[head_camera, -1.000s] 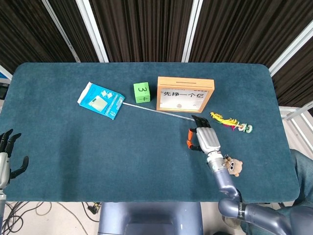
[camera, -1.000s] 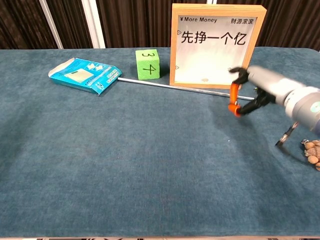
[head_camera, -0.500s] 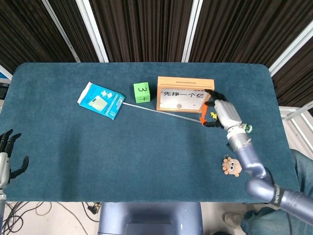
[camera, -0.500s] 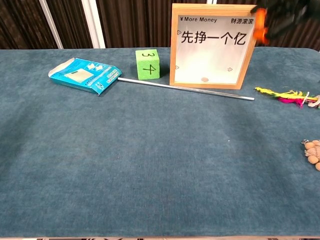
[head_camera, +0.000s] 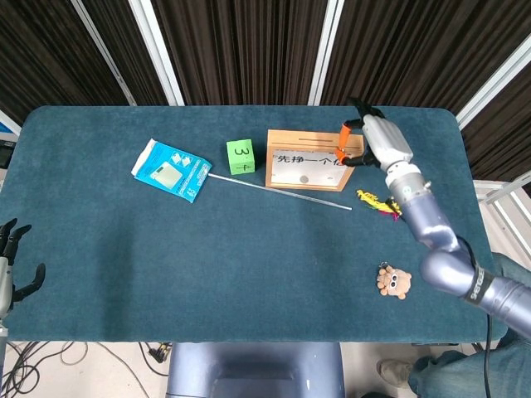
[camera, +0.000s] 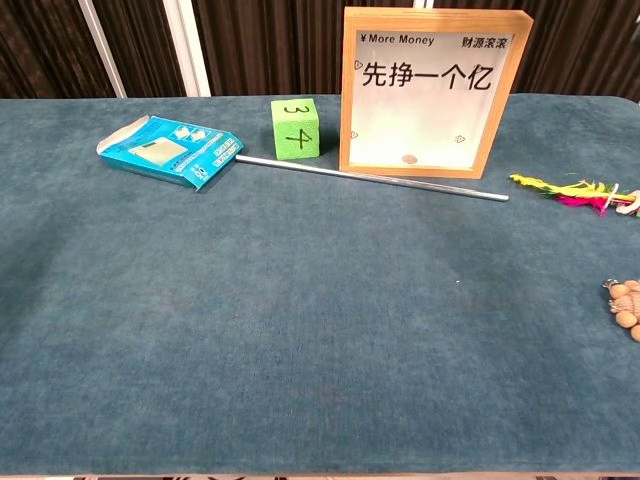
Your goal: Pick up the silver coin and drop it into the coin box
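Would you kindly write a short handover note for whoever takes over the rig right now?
Right hand: raised over the right end of the coin box, fingers curled; whether it holds the silver coin cannot be made out.
Left hand: idle at the table's near left edge, holding nothing.
One coin already lies inside the box.
Left to do: check the coin is in hand, line up with the top slot, release.
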You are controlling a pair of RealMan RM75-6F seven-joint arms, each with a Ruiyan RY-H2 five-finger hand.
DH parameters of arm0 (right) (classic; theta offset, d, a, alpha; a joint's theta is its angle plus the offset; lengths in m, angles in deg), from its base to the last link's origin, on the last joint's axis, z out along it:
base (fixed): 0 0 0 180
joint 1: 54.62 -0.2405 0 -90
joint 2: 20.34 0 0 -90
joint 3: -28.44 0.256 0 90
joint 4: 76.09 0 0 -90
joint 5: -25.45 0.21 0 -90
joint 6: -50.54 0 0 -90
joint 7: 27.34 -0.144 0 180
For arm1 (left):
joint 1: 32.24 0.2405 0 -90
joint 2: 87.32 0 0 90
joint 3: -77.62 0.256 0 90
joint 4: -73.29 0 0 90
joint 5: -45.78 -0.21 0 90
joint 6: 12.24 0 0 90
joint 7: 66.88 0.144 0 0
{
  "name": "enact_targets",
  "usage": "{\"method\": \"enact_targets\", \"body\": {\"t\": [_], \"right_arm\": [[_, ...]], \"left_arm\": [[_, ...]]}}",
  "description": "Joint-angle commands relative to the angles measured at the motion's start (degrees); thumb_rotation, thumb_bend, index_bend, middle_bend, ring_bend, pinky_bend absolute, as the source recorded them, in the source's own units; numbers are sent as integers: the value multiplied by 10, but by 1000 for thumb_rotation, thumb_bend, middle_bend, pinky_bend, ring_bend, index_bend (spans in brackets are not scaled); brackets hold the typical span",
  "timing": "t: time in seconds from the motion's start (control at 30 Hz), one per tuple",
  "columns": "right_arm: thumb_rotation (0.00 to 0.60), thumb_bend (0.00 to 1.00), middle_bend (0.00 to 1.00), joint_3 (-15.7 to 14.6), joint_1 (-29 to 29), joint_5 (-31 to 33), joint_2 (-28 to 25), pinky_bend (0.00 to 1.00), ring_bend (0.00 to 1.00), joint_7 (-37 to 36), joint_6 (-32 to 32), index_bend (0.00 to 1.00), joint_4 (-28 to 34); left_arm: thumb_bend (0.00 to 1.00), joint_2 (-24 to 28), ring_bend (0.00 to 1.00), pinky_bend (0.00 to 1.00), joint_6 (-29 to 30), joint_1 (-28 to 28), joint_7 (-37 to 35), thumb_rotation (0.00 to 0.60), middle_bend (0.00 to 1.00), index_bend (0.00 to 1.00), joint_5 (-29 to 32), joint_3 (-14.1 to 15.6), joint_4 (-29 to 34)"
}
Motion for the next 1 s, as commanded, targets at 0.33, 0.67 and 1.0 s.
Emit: {"method": "enact_targets", "body": {"t": [0.33, 0.67, 1.0], "right_arm": [[600, 574, 38, -11, -111, 20, 36, 0, 0, -92, -225, 690, -216], [600, 574, 38, 26, -136, -47, 115, 0, 0, -131, -341, 670, -383], [600, 573, 38, 78, -124, -97, 159, 0, 0, -125, -362, 663, -438]], "left_arm": [[393, 2, 41, 0, -9, -2, 1, 600, 32, 157, 16, -5, 4], [393, 2, 41, 0, -17, -5, 8, 600, 32, 157, 32, -8, 12], [393, 3, 41, 0, -18, -5, 8, 600, 32, 157, 36, -9, 15]]}}
